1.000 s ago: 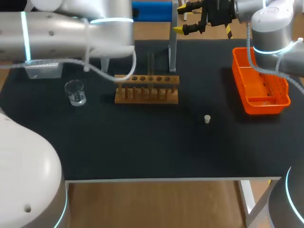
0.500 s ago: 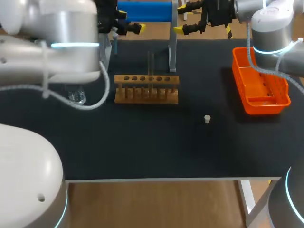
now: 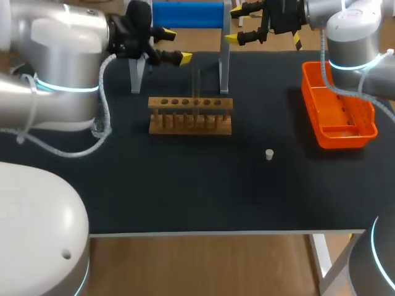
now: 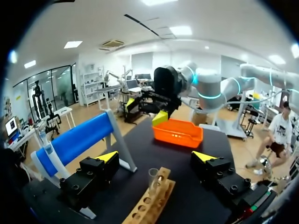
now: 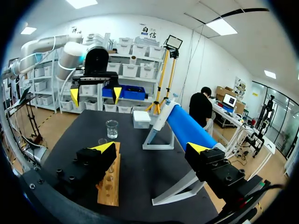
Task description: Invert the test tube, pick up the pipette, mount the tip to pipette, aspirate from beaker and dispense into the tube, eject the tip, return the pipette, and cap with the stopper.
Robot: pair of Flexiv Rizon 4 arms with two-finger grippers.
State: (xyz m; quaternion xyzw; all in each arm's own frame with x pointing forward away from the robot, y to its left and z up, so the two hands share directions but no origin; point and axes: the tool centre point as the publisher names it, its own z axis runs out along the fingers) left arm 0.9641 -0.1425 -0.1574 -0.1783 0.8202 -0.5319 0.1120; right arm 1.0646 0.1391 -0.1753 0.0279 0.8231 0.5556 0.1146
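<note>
A wooden tube rack (image 3: 190,115) stands mid-table with one glass test tube (image 3: 196,86) upright in it. My left gripper (image 3: 174,45) hangs open above the table's back, just behind the rack's left end. In the left wrist view the left gripper (image 4: 156,158) has the tube (image 4: 153,179) and rack (image 4: 152,203) below and ahead of its fingers, nothing between them. My right gripper (image 3: 234,24) is open, high at the back by the blue stand (image 3: 188,13). A small white stopper (image 3: 269,154) lies right of the rack. The beaker (image 5: 111,128) shows beyond the rack (image 5: 110,184) in the right wrist view.
An orange basket (image 3: 336,108) sits along the right edge. The blue stand's metal legs (image 3: 224,61) rise behind the rack. A white box (image 5: 141,119) stands near the beaker. My left arm (image 3: 55,80) covers the table's left part in the head view.
My left arm has swung in from the left, bringing its open gripper to the back of the table behind the rack and hiding the beaker. The right arm has not moved.
</note>
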